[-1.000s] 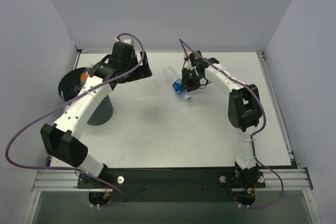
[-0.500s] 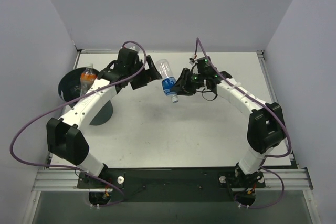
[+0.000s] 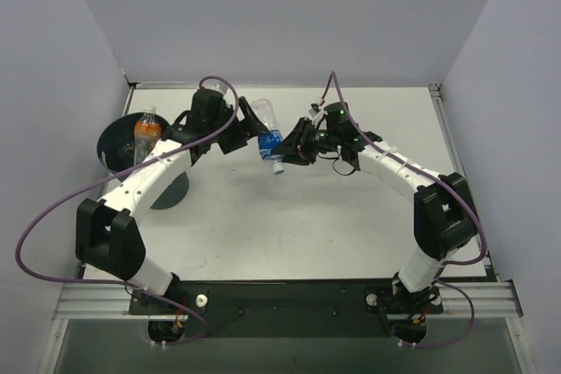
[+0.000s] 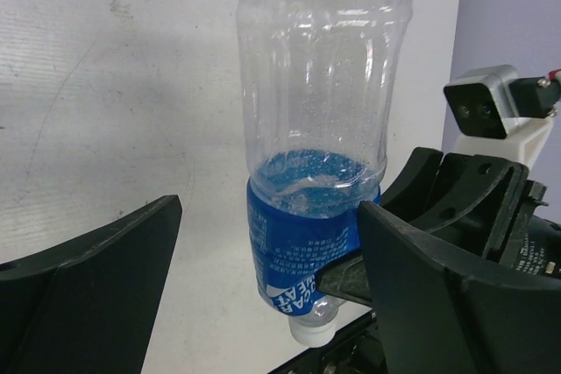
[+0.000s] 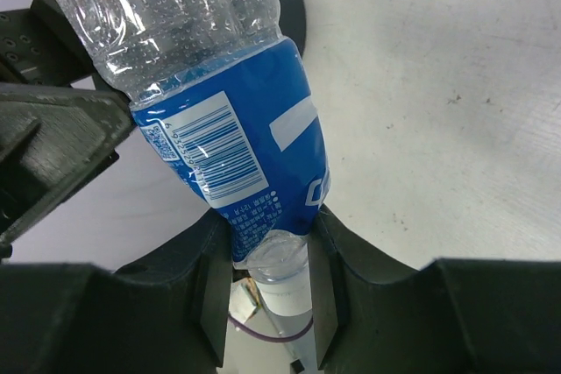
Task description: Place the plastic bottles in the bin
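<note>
My right gripper (image 3: 289, 142) is shut on the neck end of a clear blue-labelled plastic bottle (image 3: 267, 133) and holds it cap down above the table. In the right wrist view its fingers (image 5: 210, 286) clamp the bottle (image 5: 219, 129) just above the white cap. My left gripper (image 3: 248, 129) is open, and in the left wrist view (image 4: 267, 216) its jaws stand wide on either side of the bottle (image 4: 316, 129), the left one well apart from it. The dark round bin (image 3: 110, 142) stands at the far left, with an orange-filled bottle (image 3: 146, 131) upright in it.
The grey walls close the table in at the back and both sides. The left arm's white links stretch over the bin's near side. A purple cable loops off each arm.
My right gripper lifted the blue-labelled bottle off the table and carried it left to my left gripper. My left gripper moved a little right and down, and its open jaws now flank the bottle.
</note>
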Controlling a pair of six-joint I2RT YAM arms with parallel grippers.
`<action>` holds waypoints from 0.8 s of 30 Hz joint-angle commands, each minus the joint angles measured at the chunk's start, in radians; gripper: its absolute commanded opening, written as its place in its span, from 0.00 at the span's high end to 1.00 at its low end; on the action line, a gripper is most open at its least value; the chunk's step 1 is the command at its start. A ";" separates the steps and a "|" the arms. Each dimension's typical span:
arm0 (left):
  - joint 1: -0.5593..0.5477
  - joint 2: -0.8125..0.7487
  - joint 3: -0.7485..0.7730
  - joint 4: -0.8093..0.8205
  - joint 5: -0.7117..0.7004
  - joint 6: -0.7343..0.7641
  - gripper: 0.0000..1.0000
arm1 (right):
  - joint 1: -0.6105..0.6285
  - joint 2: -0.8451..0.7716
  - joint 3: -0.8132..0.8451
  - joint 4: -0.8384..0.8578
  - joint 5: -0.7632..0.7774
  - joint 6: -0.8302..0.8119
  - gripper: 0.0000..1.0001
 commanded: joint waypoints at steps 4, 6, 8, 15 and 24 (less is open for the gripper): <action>0.032 -0.046 -0.010 0.153 0.038 -0.022 0.07 | 0.033 -0.076 -0.050 0.118 -0.108 0.061 1.00; 0.034 -0.039 -0.010 0.166 0.045 -0.022 0.07 | 0.038 -0.081 -0.050 0.120 -0.117 0.061 1.00; 0.036 -0.034 -0.007 0.172 0.047 -0.025 0.07 | 0.039 -0.081 -0.047 0.117 -0.121 0.061 1.00; 0.045 -0.035 -0.007 0.205 0.048 -0.033 0.39 | 0.045 -0.087 -0.048 0.115 -0.129 0.070 1.00; 0.049 -0.087 -0.005 0.152 0.021 0.023 0.92 | 0.044 -0.109 0.004 -0.002 -0.134 0.009 0.35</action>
